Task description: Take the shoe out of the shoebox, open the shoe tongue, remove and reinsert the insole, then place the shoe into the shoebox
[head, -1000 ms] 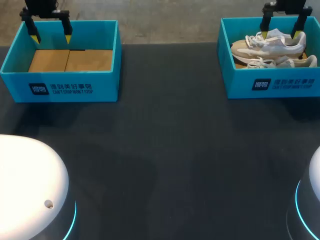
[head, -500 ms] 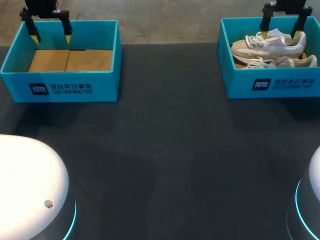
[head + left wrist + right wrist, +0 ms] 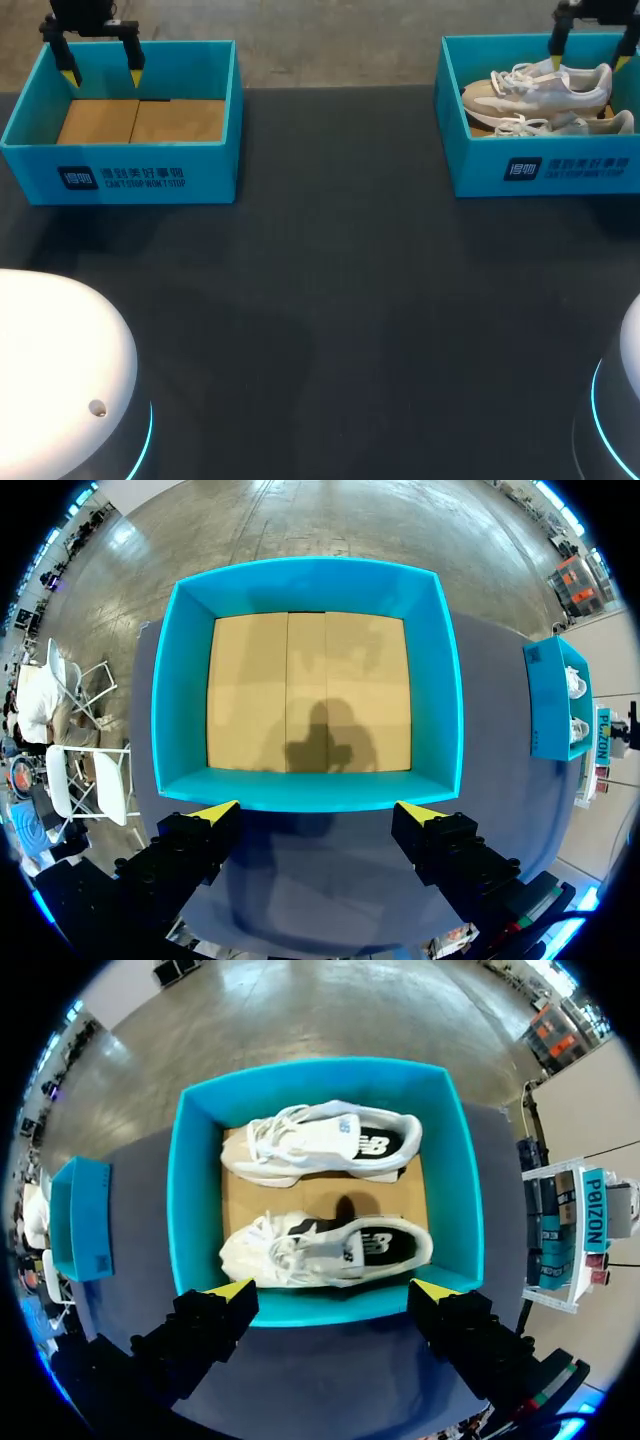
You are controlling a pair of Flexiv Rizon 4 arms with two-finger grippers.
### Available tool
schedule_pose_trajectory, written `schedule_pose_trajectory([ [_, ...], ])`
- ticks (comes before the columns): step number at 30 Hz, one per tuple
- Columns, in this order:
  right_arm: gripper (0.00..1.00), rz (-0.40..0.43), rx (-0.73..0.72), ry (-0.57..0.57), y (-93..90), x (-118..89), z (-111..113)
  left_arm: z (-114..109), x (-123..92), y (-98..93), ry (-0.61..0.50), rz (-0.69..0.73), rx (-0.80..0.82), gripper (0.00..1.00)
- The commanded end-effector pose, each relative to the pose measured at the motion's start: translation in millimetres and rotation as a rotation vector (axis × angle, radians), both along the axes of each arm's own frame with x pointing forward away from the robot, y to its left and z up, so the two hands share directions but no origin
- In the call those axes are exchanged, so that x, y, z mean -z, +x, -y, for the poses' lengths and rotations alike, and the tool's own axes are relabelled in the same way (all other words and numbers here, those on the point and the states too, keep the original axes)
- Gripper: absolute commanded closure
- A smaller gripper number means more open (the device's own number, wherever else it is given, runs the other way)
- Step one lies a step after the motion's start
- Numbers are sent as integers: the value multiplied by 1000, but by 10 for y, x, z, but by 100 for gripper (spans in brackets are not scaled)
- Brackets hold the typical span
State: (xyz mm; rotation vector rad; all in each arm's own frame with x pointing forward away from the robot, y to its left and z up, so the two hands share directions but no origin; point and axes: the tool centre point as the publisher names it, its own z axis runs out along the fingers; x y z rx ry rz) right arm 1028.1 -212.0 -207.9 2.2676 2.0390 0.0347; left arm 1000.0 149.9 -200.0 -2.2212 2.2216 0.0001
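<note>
Right end effector (image 3: 592,48) hangs above the teal cardboard shoebox (image 3: 540,172) at the far right of the dark table (image 3: 330,300). Its fingers are spread wide with nothing held. In its wrist view the yellow tips sit over one wall of the box, not down among the contents. Two white-and-beige lace-up sneakers lie inside on the brown cardboard floor, the far sneaker (image 3: 540,85) and the near sneaker (image 3: 565,125). Both toes point toward the table's middle, with a strip of bare floor between the pair. Neither sneaker is touched by a finger. Left end effector (image 3: 102,72) hangs over a second teal cardboard box (image 3: 150,180) at the far left, equally wide open and carrying nothing; that box shows its brown cardboard floor. Judgement: the task stands at its very start. No shoe is out of the shoebox, and both look laced and closed, though the tongues and insoles are too small to read closely. Everything is left: lift one sneaker out, open the tongue, pull and refit the insole, return the shoe. Which sneaker is the target cannot be told from here. The right arm looks placed for the first pick.
</note>
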Motion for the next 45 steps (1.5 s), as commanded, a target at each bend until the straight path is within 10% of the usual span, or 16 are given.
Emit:
schedule_pose_trajectory([
  [1,0,44,6,-1,-52,145,233,0,0,0,0,0,0,0],
  [16,0,-6,6,-31,3,695,905,0,0,0,0,0,0,0],
  [36,0,-1,-29,-49,-22,1305,1025,0,0,0,0,0,0,0],
  [43,53,-2,-25,-71,19,1384,1057,0,0,0,0,0,0,0],
  [45,53,-3,-25,-75,29,1412,1051,0,0,0,0,0,0,0],
])
